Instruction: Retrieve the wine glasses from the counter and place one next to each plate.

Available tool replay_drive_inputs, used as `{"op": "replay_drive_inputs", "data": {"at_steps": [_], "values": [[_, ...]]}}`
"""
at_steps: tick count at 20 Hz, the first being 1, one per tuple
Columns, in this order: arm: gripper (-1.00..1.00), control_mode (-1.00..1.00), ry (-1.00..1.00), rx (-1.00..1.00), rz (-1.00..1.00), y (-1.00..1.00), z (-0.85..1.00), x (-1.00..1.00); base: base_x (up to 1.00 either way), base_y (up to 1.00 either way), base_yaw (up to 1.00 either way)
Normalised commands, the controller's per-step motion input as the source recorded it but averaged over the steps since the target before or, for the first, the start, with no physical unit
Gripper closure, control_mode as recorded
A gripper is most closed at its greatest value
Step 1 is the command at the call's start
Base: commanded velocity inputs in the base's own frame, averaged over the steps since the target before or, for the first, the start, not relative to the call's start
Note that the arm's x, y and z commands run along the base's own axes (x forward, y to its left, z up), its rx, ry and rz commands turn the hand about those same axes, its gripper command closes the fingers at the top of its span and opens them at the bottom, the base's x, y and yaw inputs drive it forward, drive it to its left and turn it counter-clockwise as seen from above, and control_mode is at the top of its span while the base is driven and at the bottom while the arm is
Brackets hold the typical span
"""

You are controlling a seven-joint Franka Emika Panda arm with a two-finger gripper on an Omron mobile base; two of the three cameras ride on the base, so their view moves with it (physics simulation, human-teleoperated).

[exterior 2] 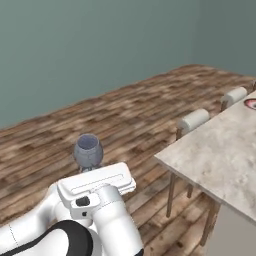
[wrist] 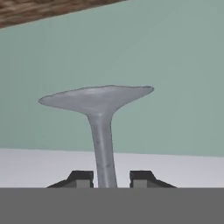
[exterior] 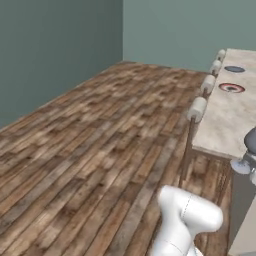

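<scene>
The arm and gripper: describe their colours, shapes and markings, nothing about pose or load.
The arm has glossy white rounded shells with a dark grey-black joint band. Its hand is a flat white rectangular block with recessed panel lines and a small dark insert. The gripper has two small dark blocky fingertips with lighter grey faces. No cables show.

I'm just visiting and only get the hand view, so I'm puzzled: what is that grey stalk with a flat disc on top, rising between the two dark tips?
Observer: It is the stem and foot of a small smoky grey stemmed wine glass. The right base view shows its rounded bowl, opening upward, above the white hand.
Operator: Is a table nearby?
Observer: Yes. In the right base view a long beige marbled bar top stands to the right, apart from the glass.
Operator: Anything on it?
Observer: In the left base view a round greyish plate with a reddish-brown rim lies on it, with a plain round slate grey-blue plate farther along.
</scene>
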Motion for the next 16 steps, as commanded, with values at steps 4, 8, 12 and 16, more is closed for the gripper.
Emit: {"op": "replay_drive_inputs", "data": {"at_steps": [4,8,12,16], "values": [[1.00,1.00,0.00,0.00,0.00,0.00,0.00,0.00,0.96,1.00,-0.37],[1.00,1.00,0.00,0.00,0.00,0.00,0.00,0.00,0.90,1.00,-0.34],[1.00,1.00,0.00,0.00,0.00,0.00,0.00,0.00,0.86,1.00,-0.35],[1.00,1.00,0.00,0.00,0.00,0.00,0.00,0.00,0.87,1.00,-0.37]]}}
